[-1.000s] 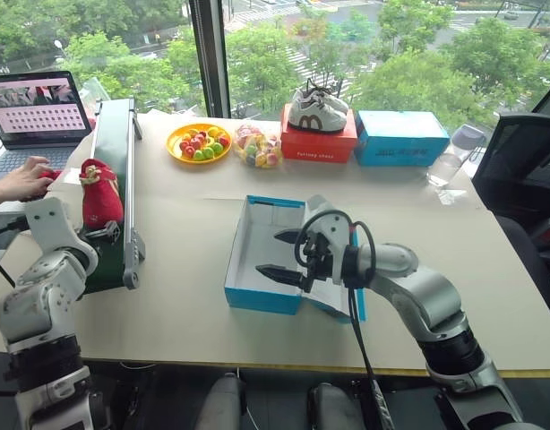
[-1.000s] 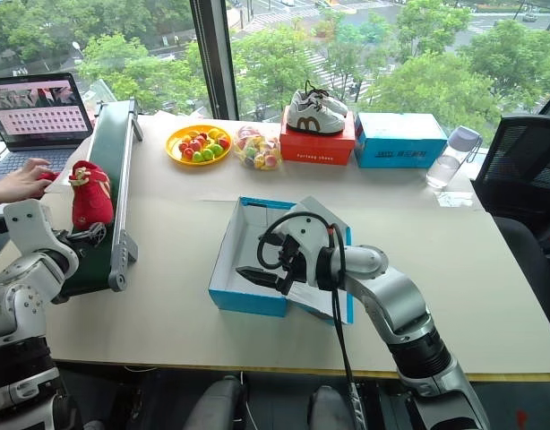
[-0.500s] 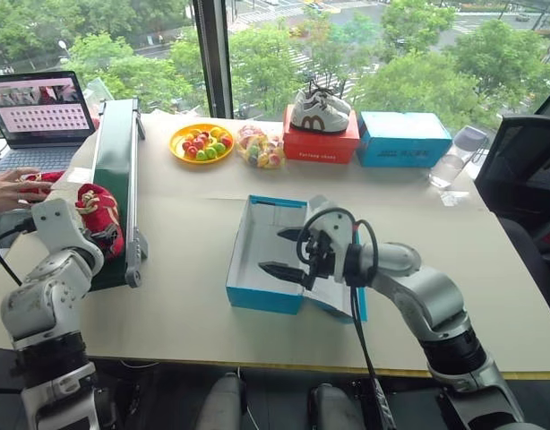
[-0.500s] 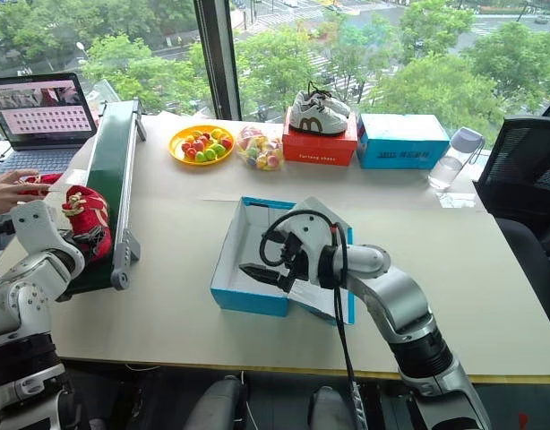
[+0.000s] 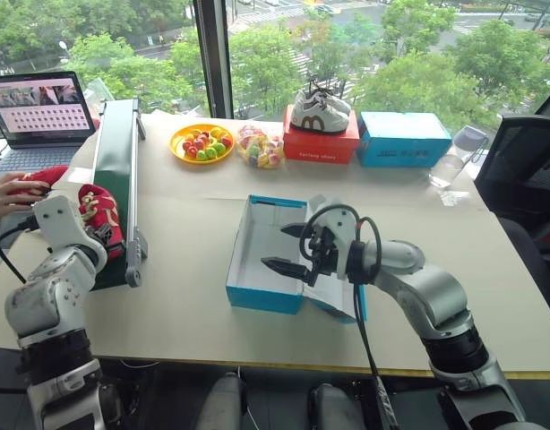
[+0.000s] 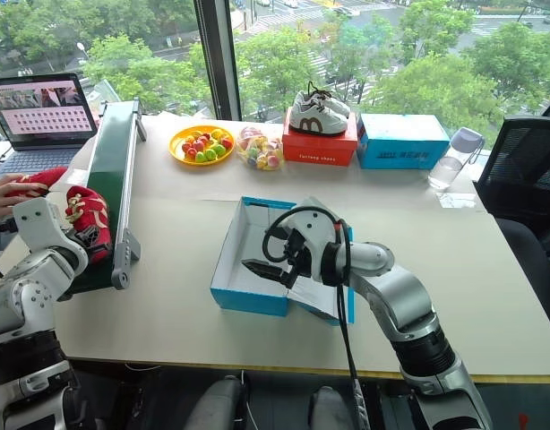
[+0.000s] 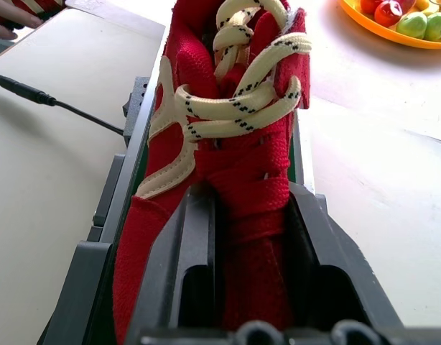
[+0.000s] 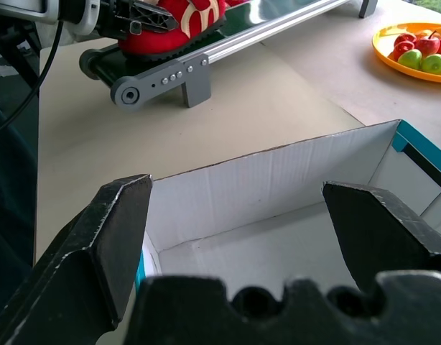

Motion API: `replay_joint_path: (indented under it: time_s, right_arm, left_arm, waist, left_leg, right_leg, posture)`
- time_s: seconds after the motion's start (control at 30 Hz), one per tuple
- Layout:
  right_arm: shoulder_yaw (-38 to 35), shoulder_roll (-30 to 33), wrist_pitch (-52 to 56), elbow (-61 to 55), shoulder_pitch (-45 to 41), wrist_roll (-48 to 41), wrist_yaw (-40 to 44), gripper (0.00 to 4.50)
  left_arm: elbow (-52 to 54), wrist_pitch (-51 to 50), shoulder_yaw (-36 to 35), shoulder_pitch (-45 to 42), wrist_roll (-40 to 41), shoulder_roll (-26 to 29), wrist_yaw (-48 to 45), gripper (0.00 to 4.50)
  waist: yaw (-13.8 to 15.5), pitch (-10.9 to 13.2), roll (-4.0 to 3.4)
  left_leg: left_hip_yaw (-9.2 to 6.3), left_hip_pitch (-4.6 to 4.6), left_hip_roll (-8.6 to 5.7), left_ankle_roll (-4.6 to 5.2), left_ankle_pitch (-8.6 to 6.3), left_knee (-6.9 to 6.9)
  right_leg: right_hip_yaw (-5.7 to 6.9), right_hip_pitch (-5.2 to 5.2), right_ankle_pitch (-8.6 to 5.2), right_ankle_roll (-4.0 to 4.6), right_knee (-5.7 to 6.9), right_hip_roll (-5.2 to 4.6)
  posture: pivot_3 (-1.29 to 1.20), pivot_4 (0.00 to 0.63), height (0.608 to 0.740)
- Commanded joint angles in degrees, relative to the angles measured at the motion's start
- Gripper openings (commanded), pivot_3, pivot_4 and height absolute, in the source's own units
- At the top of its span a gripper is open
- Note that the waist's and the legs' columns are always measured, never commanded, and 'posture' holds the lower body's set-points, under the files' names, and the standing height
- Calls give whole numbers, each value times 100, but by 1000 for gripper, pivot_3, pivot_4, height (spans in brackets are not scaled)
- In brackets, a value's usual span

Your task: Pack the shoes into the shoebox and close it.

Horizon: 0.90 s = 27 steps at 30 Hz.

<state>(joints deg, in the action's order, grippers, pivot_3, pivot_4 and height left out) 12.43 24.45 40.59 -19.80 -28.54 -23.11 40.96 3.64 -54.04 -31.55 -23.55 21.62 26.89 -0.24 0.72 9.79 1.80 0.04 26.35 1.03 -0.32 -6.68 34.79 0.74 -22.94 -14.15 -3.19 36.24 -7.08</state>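
Wide pale desk (image 5: 185, 296) by the window, carrying everything. Green conveyor belt (image 5: 114, 152) along its left side, laptop (image 5: 38, 107) beyond that with a person's hand (image 5: 11, 193) at the keys. Blue shoebox (image 5: 257, 260) lying open near the desk's middle, white inside, nothing in it, lid hanging off its right side. Red shoebox (image 5: 320, 143) at the far edge topped by white sneakers (image 5: 318, 109), with the other blue box (image 5: 402, 139) just beside it on the right and a clear bottle (image 5: 459, 154) further right. Yellow fruit plate (image 5: 199, 143) and bag of sweets (image 5: 257, 148) side by side near the belt's far end. Red shoe (image 7: 228, 151) resting on the belt's near end, pale laces up, well apart from the shoebox; second red shoe (image 5: 40, 176) next to the person's hand. Left claw (image 7: 242, 237) clenched on the red shoe's toe end, fabric pinched between its fingers (image 7: 195, 244). Right claw (image 5: 288, 249) released, jaws spread wide, hovering over the open shoebox and grasping nothing
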Motion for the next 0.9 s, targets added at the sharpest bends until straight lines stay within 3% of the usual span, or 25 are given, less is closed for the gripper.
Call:
replay_joint_path:
  time_s: [0.03, 0.23, 0.4, 0.53, 0.67, 0.9]
  right_arm:
    - [-190, 30, -131, -112, -125, -1, -28, 4500]
    - [-701, -440, 18, 316, -327, -190, -581, 4500]
    - [-2561, -2052, 960, 1391, -1316, -1400, -2671, 4500]
    - [-3274, -2747, 1912, 1434, -1754, -2567, -3415, 4500]
    - [-3654, -2856, 2618, 1450, -1941, -3424, -3953, 4500]
    - [-3645, -2781, 2885, 1247, -1955, -4012, -4482, 4500]
  left_arm:
    - [122, 48, -53, -24, 74, -53, -14, 119]
    - [933, 1606, -136, -477, 749, -714, -600, 82]
    - [1831, 1126, 483, -577, 2179, -1745, -786, 82]
    - [2318, 609, 1433, -314, 2874, -2309, -869, 82]
    - [2403, 517, 1857, -217, 3026, -2465, -742, 82]
    - [2229, 465, 2147, -271, 3209, -2384, -865, 82]
  waist:
    - [5, 0, 0]
    - [34, 4, 31]
    - [-3, 1, 40]
    - [-24, 2, 38]
    - [-56, 2, 36]
    - [-142, 4, 32]
  left_leg:
    - [0, 0, 0, 0, 0, 0]
    - [-1, 11, 2, -11, 7, 2]
    - [-3, 61, -3, -14, 28, 10]
    - [-4, 64, -2, 20, 48, 2]
    - [-4, 70, -3, 23, 49, 8]
    - [-7, 57, 1, 25, 50, 18]
  right_leg:
    - [0, 1, 0, 0, 0, 0]
    - [4, 1, 3, -1, -6, 0]
    - [-5, -8, 26, -12, -6, 0]
    - [-4, -11, 26, -13, 2, 2]
    - [-4, -15, 25, -13, 10, 4]
    - [-5, -18, 13, 3, 45, 9]
  posture:
    - [0, 150, 731]
    - [0, 150, 731]
    - [0, 150, 731]
    - [0, 150, 731]
    - [0, 150, 731]
    - [0, 150, 731]
